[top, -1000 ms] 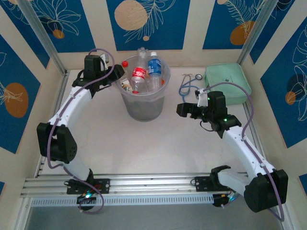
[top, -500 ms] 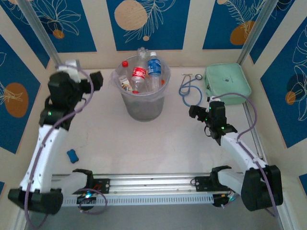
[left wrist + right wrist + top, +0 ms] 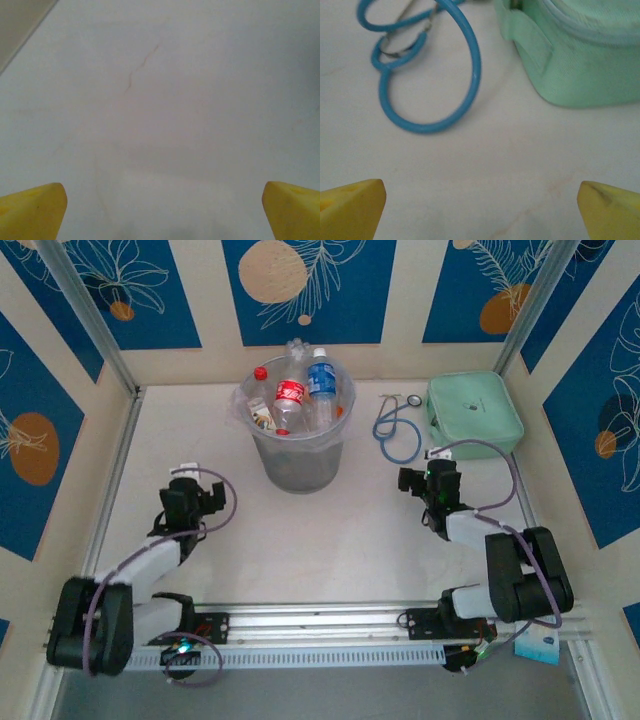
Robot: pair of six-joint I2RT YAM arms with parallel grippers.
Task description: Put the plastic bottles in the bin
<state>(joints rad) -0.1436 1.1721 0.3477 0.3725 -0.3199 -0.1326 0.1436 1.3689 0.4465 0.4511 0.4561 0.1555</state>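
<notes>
The bin (image 3: 296,466), a tall translucent grey bucket, stands at the back middle of the table. Several plastic bottles sit in it, among them one with a red label (image 3: 289,395) and one with a blue label (image 3: 321,380), plus a red cap (image 3: 261,373). My left gripper (image 3: 212,498) (image 3: 162,210) hangs low over bare table, left of and nearer than the bin, open and empty, its yellow fingertips (image 3: 32,210) wide apart. My right gripper (image 3: 408,480) (image 3: 480,210) is low to the bin's right, open with nothing between its fingers.
A blue stethoscope (image 3: 395,430) (image 3: 427,75) lies just beyond the right gripper. The mint-green square case (image 3: 475,415) (image 3: 575,55) sits to its right at the back right corner. Walls enclose the table on three sides; a metal rail (image 3: 320,615) runs along the near edge.
Both arms have drawn back and folded down toward the near edge. The left gripper left the bin's rim and dropped to the table on the left. The right gripper pulled back slightly.
</notes>
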